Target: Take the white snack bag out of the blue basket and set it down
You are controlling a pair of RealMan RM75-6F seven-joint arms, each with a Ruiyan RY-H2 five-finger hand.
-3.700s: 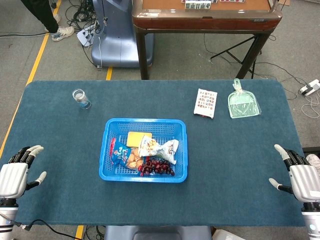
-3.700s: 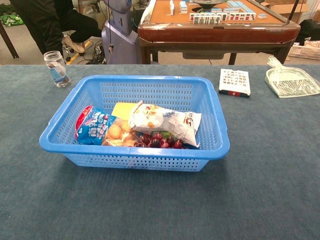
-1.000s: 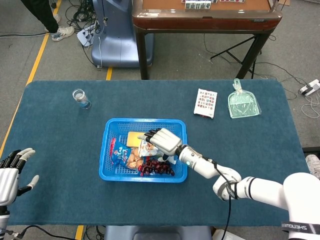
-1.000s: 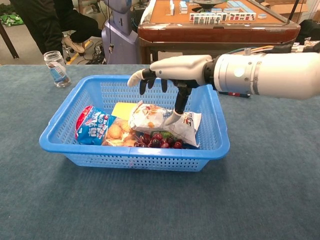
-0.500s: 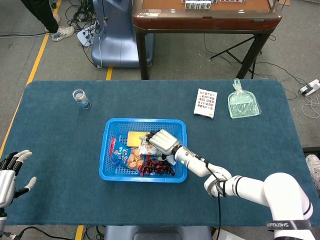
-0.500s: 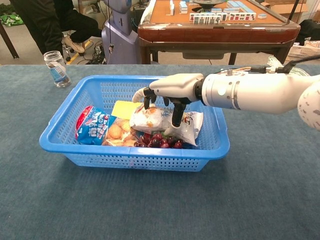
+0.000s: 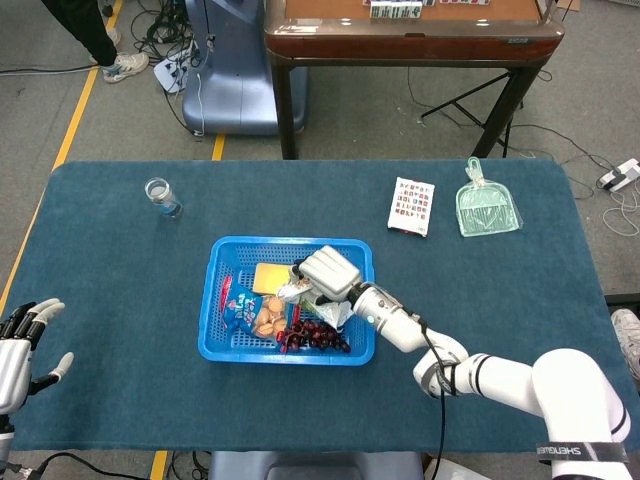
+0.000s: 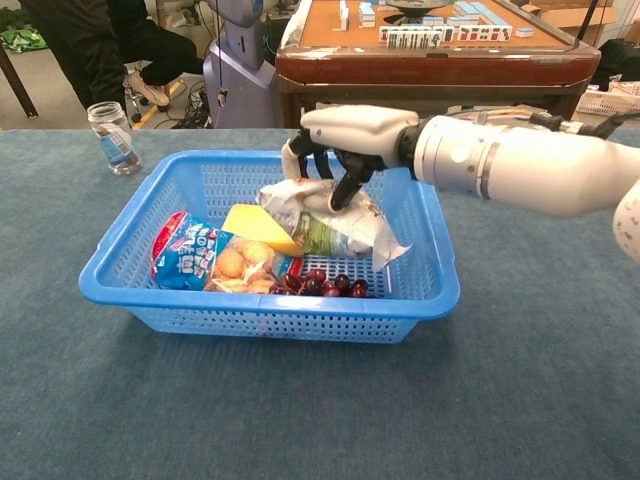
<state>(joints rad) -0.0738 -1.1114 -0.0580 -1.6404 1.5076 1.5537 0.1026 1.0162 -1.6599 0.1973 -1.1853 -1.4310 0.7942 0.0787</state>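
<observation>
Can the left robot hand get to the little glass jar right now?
Probably yes. The left robot hand is open and holds nothing, and the glass jar stands alone on bare cloth on that same side, outside the blue basket. Whether the arm stretches that far is uncertain.

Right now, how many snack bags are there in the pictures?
2. The white snack bag is held by the right hand, still inside the blue basket. The blue snack bag lies in the basket's left part. Others may be hidden underneath.
</observation>
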